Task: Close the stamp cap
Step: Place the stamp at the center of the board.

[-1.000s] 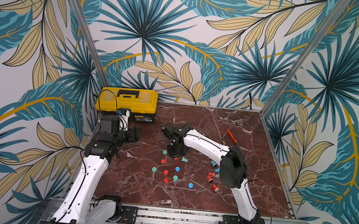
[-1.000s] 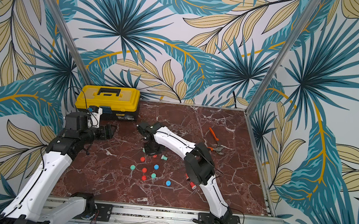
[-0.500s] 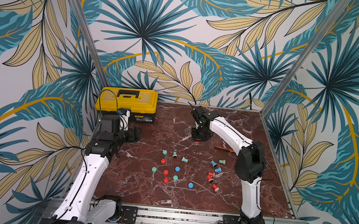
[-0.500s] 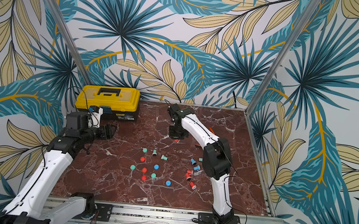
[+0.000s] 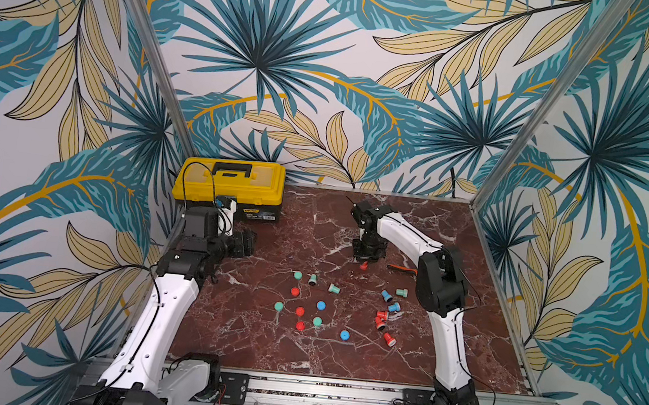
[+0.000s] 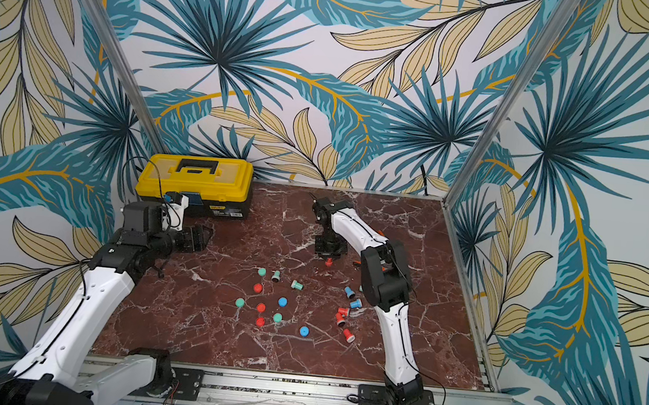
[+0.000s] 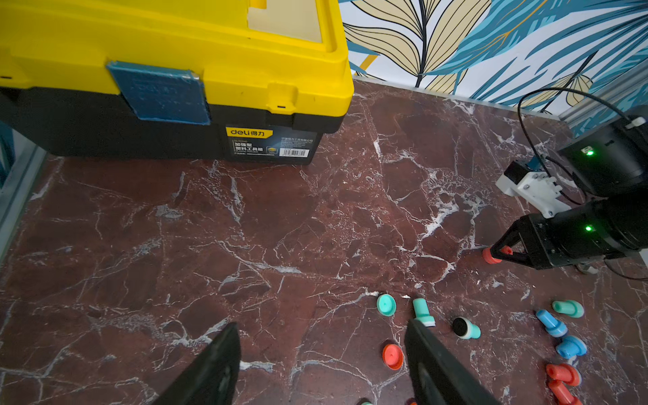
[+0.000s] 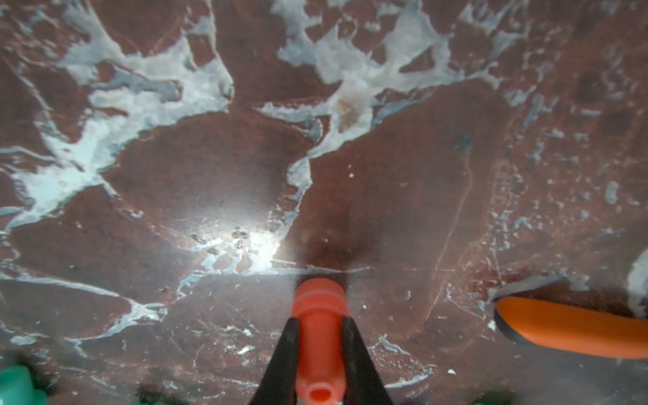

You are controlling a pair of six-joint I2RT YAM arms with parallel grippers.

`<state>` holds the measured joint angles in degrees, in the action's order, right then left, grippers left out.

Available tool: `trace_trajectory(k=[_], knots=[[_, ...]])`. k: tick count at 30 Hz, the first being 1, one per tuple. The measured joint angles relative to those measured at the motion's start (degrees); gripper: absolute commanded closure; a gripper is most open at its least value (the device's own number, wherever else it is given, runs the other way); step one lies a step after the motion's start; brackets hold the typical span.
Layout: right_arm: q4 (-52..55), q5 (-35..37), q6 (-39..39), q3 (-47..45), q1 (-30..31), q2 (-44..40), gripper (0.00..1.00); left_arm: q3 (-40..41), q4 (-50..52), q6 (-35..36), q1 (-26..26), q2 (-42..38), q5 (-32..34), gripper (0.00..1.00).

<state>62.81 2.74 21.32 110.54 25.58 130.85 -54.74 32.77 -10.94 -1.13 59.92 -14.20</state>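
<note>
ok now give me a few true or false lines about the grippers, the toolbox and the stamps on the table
1. The right gripper is shut on a red plastic stamp. True.
2. The left gripper holds a teal plastic cap. False: it is open and holds nothing.
3. The yellow and black plastic toolbox has its lid raised. False: the lid is down.
4. An orange-handled tool lies on the red marble table beside the held stamp. True.
</note>
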Motion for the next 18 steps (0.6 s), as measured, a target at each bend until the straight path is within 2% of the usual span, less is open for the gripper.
trace_trajectory(k=[6, 13, 18], knots=[[-0.04, -0.2, -0.33, 0.94, 0.0, 0.0, 0.62, 0.0, -0.02, 0.02, 0.0, 0.17, -0.17, 0.24], [0.33, 0.22, -0.48, 2.73, 0.0, -0.31, 0.61, 0.0, 0.0, 0.02, 0.0, -0.28, -0.11, 0.24], [0.9, 0.68, -0.39, 2.03, 0.11, -5.33, 0.62, 0.02, -0.02, 0.02, 0.0, -1.42, -0.24, 0.24]])
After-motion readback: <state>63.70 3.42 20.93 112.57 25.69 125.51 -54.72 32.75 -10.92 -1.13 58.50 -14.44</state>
